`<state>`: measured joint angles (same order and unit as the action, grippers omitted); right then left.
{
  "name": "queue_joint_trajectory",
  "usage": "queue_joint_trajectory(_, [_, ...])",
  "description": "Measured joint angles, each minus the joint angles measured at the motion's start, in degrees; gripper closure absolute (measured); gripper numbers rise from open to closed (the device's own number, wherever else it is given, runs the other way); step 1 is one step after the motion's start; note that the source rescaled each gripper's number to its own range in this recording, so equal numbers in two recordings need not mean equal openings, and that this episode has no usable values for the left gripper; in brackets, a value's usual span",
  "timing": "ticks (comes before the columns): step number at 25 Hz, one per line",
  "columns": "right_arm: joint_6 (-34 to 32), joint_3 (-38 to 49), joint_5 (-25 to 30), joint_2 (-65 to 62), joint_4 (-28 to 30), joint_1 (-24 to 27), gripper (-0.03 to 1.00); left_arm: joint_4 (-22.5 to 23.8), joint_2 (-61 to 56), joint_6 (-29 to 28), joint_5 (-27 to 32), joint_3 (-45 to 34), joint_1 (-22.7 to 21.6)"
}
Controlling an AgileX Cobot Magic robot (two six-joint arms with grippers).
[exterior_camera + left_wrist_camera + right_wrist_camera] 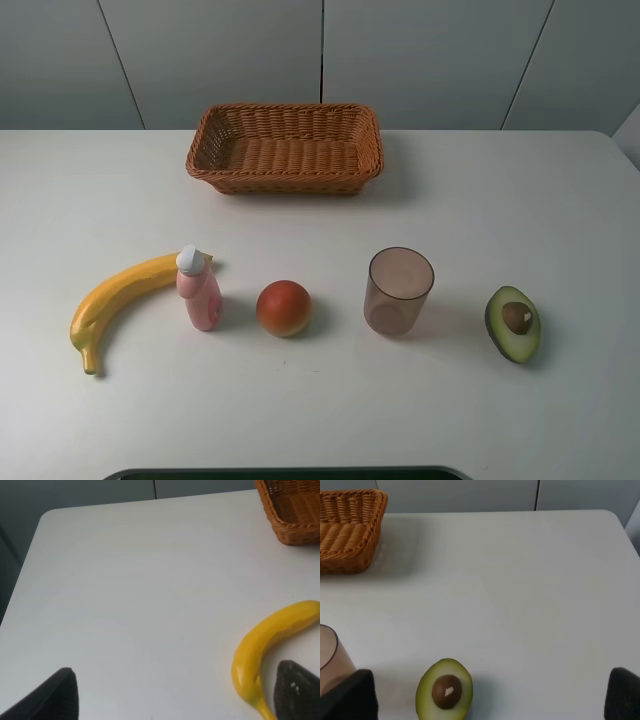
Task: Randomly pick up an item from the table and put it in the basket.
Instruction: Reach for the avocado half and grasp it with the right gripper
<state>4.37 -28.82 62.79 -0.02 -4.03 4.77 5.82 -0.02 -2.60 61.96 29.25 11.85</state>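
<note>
The halved avocado (514,323) lies cut side up on the white table (500,200) at the front right, brown pit showing. It also shows in the right wrist view (445,690), between my right gripper's two dark fingertips (350,695). The right gripper (490,700) is open and empty, well above the table. The brown wicker basket (284,147) stands empty at the back centre. The left gripper (180,695) is open and empty; its fingertips (50,695) show near the banana. Neither arm shows in the exterior high view.
A yellow banana (115,302) lies at the front left, also in the left wrist view (270,650). Beside it stand a pink bottle (198,289), a red-orange round fruit (284,308) and a translucent brownish cup (399,291). The table's right edge is near the avocado.
</note>
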Motion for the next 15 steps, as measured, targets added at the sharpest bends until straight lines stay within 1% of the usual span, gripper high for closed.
queue_joint_trajectory(15, [0.0,0.0,0.0,0.0,0.0,0.0,0.03,0.0,0.0,0.0,0.0,0.0,0.0])
